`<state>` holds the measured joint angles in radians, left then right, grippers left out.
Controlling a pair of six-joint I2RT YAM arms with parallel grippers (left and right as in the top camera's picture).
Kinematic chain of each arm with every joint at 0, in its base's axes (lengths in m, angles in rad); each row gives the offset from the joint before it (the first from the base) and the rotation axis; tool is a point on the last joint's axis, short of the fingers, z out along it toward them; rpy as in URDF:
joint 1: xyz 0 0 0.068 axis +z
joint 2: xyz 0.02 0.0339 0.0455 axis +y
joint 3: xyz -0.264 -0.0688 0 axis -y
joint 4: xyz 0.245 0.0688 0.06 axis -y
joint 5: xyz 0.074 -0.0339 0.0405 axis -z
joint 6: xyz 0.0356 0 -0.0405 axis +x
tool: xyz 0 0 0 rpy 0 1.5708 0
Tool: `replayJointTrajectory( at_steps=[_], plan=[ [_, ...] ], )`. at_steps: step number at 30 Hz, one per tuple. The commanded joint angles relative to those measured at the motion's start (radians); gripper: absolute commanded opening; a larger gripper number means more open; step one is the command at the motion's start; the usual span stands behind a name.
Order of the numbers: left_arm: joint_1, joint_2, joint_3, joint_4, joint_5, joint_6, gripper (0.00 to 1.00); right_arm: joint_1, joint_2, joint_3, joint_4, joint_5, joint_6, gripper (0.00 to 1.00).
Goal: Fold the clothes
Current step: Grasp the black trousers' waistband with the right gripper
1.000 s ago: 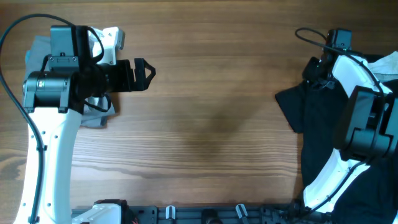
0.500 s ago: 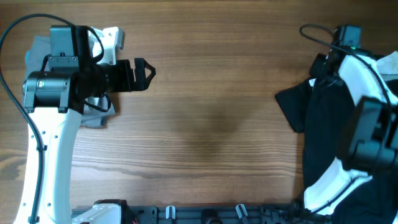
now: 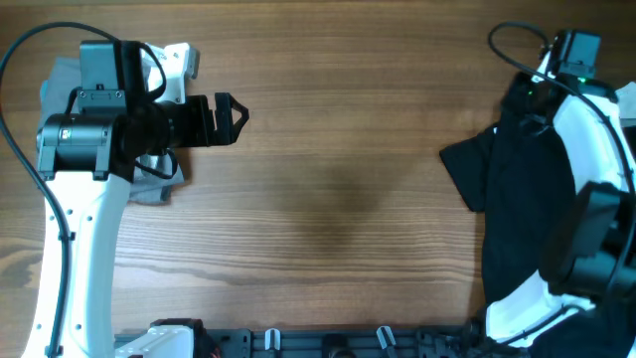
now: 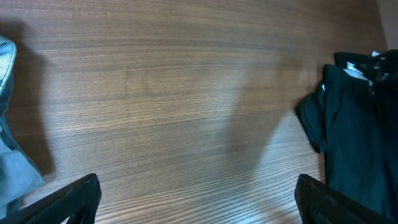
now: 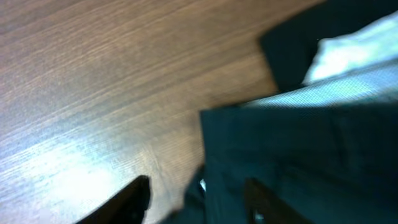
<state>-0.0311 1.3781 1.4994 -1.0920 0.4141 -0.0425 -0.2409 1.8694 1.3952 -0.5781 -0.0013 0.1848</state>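
Note:
A pile of black clothes lies at the table's right side, with one corner pointing left. It also shows in the left wrist view and, blurred, in the right wrist view. My right gripper is open just above the black cloth's edge, one finger over wood and one over cloth; in the overhead view its fingers are lost against the dark pile. My left gripper is open and empty above bare wood at the left; its fingertips show in the left wrist view. Grey folded clothes lie under the left arm.
A light, whitish cloth lies against the black pile at the far right; it also shows in the overhead view. More grey cloth is at the left. A black rail with hooks runs along the front edge.
My right arm has swung to the right and toward the far edge, over the black pile. The black cloth's far edge has shifted a little. The left arm has not moved.

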Motion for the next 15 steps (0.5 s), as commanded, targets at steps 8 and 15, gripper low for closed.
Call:
replayJointTrajectory(
  at_steps=[8,15],
  plan=[
    [-0.005,-0.001,0.023,0.003,0.016,0.002,1.00,0.022,0.251,-0.013,0.172,0.060,0.035,0.61],
    [-0.005,-0.001,0.023,0.003,0.016,0.002,1.00,0.022,0.267,-0.013,0.152,0.099,0.070,0.38]
  ],
)
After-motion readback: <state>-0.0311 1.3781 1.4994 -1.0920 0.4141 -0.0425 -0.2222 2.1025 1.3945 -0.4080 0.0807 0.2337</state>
